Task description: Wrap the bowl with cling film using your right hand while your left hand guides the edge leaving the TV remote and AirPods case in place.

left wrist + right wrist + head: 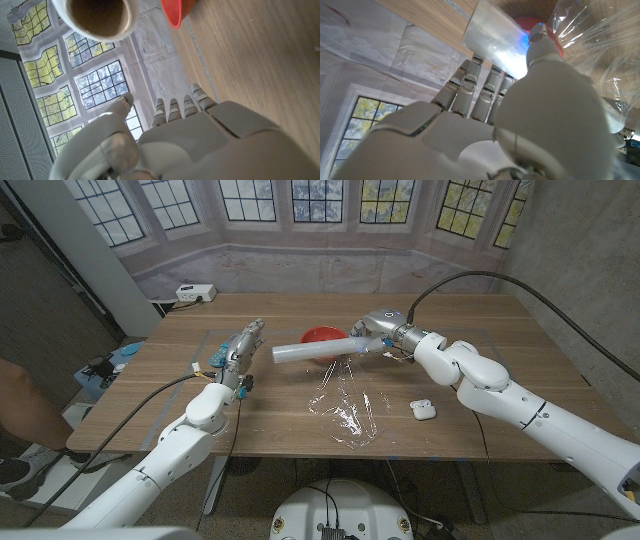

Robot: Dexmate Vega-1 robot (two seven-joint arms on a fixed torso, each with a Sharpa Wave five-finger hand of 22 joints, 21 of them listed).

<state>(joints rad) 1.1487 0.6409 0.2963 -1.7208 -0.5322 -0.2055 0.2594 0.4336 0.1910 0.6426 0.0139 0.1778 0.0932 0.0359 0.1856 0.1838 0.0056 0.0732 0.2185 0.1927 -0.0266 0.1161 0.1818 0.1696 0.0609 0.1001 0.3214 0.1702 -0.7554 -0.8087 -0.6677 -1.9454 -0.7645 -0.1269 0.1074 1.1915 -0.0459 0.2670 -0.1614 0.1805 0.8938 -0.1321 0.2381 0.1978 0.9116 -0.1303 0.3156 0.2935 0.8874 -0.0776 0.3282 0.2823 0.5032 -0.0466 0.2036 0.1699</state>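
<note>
The right hand (378, 332) closes its fingers (479, 86) around the cling film roll (310, 350). The roll's long axis runs left-right, just in front of the red bowl (322, 337) at the table's (520, 370) far middle. A drawn sheet of film (345, 408) trails toward the near edge. The left hand (238, 352) stands left of the roll's free end, fingers (176, 107) straight, holding nothing; it is the nearer hand to guide the edge. The AirPods case (423, 410) lies right of the sheet.

Cling film roll (310, 350) before the bowl (322, 337); AirPods case (423, 410) to their right, nearer the robot
</note>
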